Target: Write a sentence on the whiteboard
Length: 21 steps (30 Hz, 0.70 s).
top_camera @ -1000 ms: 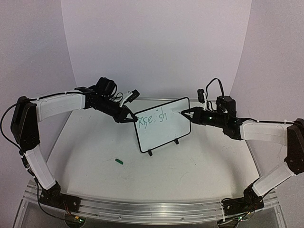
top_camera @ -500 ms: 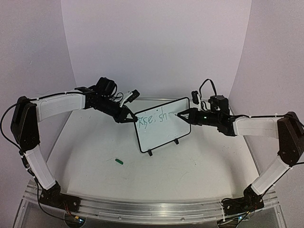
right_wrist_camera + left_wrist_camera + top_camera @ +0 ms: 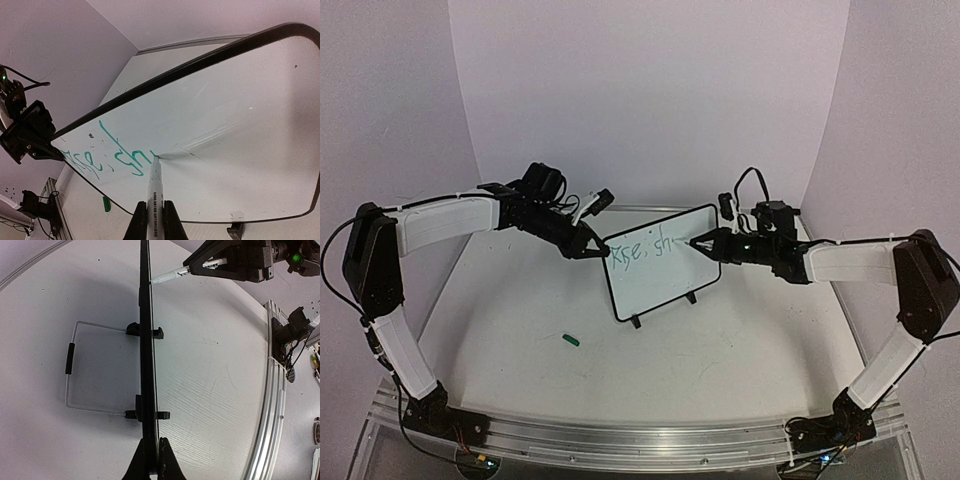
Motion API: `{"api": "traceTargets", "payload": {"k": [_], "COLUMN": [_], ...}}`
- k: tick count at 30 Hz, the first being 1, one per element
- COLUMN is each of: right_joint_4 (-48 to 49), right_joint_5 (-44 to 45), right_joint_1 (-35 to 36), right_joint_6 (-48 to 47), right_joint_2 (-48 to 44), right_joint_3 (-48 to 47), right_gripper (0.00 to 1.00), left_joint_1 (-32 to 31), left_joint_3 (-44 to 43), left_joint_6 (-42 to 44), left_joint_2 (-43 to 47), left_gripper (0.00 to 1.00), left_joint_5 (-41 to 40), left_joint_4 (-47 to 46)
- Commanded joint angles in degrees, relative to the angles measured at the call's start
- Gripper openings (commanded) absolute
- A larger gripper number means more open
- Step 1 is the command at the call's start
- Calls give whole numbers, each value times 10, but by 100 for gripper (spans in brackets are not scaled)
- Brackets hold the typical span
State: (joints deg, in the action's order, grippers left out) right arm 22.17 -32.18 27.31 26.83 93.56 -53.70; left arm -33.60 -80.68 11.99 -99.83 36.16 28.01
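The whiteboard (image 3: 665, 275) stands tilted on its black feet at mid-table. My left gripper (image 3: 598, 250) is shut on its left edge; in the left wrist view the board's black frame (image 3: 146, 340) runs edge-on between the jaws of that gripper (image 3: 152, 460). The green sentence (image 3: 640, 248) reads roughly "Rise, sh" along the top (image 3: 115, 155). My right gripper (image 3: 155, 222) is shut on a white marker (image 3: 155, 195). The marker's tip touches the board just right of the last letter. From above, the right gripper (image 3: 708, 243) is at the board's upper right.
A green marker cap (image 3: 570, 340) lies on the table left of and in front of the board, also visible in the right wrist view as the cap (image 3: 106, 204). A wire stand (image 3: 70, 365) juts out behind the board. The aluminium rail (image 3: 640, 435) runs along the near edge.
My right arm has reached further left, bringing the marker tip up to the end of the written letters. The left gripper and the board have stayed put.
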Motion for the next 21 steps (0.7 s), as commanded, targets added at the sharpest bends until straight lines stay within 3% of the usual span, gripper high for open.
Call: {"api": "traceTargets", "payload": {"k": [1,21], "right_joint_4": [11,25], "right_joint_5": [21,-5], "right_joint_1": [0,0], "right_joint_6": [0,2], "right_joint_2": [-1,-57], "right_joint_3": [7,30], "right_gripper": [0,0], "left_joint_1": [-10,-12], "left_joint_3": [-3,-5], "left_joint_6": [29,28], "left_joint_2": [-25,-28], "left_gripper": [0,0], "left_joint_5": [-34,-32], "left_joint_4": [48,48]}}
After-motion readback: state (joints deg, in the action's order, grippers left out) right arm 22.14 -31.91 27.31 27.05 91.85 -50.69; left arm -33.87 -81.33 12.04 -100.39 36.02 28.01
